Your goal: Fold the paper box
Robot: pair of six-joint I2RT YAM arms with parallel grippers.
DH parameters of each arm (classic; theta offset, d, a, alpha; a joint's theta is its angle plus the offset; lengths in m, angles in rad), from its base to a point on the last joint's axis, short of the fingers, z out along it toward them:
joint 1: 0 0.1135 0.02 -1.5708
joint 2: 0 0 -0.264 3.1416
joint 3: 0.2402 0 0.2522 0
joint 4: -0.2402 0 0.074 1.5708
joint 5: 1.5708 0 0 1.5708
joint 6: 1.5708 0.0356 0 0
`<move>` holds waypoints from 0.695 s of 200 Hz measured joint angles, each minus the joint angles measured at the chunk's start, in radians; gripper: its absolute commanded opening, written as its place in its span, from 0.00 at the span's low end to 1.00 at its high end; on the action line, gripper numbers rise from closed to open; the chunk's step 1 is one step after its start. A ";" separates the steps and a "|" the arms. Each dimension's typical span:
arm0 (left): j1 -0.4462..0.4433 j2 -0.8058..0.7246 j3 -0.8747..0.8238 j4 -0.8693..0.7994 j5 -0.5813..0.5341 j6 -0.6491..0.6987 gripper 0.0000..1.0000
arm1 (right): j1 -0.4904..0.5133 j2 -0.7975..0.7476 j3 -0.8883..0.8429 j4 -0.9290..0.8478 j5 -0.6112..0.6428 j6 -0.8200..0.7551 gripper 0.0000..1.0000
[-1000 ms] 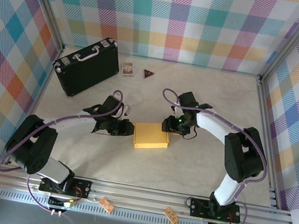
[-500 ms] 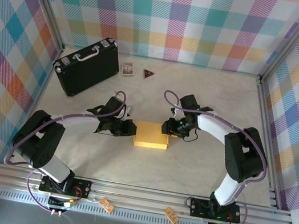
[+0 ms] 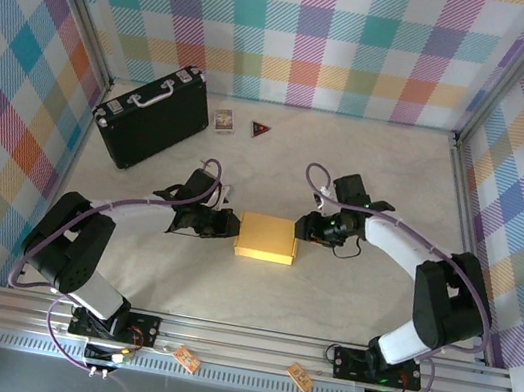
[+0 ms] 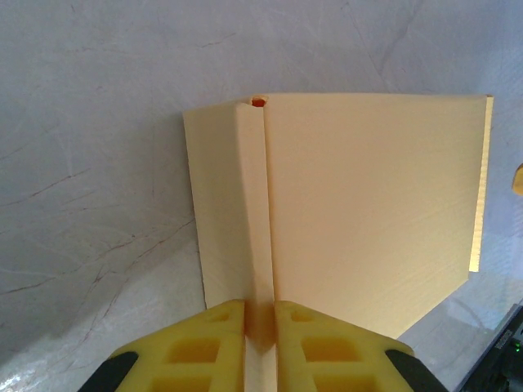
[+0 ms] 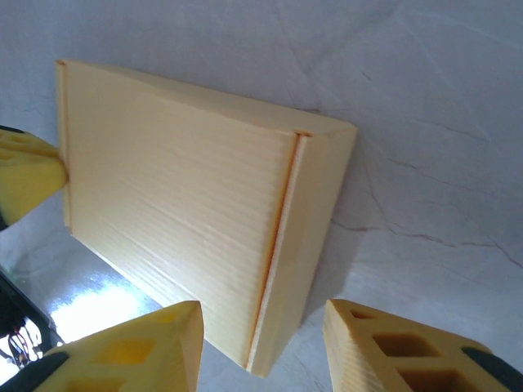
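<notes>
At the bottom of the overhead frame the two arms rise from their bases. Each bows outward toward its own side of the pale marbled table point(image 3: 345, 302), then reaches in low toward the centre. This brings them to opposite short ends of the mustard-yellow cardboard paper box point(image 3: 267, 239), which lies flat in mid-frame as a shallow closed rectangle.

The left gripper point(image 4: 260, 331) comes in level from the left. Its yellow fingers point(image 4: 327, 347) are drawn down to a slit around the raised fold strip along the box's top. This looks like a pinch meant to crease that seam and keep the box from sliding.

The right gripper point(image 5: 261, 347) sits at the box's right end with its forearm coming in from the right. Its jaws stand wide, straddling the near corner at the bottom of its wrist view, and I see no contact with the cardboard. It seems placed to close in on the end flap while the other side is braced.

Farther back, at upper left, a black hard suitcase point(image 3: 152, 114) with a pale handle rests against the checked wall. A small card point(image 3: 223, 120) and a dark red triangle point(image 3: 260, 130) lie just to its right, well apart from the work.
</notes>
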 measured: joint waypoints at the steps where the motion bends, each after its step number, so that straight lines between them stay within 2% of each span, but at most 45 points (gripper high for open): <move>1: 0.000 0.000 0.000 0.000 0.000 0.000 0.15 | 0.000 0.000 -0.002 0.000 0.001 -0.002 0.39; 47: 0.000 0.000 0.000 0.000 -0.001 0.003 0.14 | -0.009 0.001 -0.033 0.018 -0.007 0.001 0.29; 139: 0.000 0.000 0.000 0.000 -0.001 0.006 0.12 | -0.009 0.045 -0.033 0.056 -0.053 0.002 0.22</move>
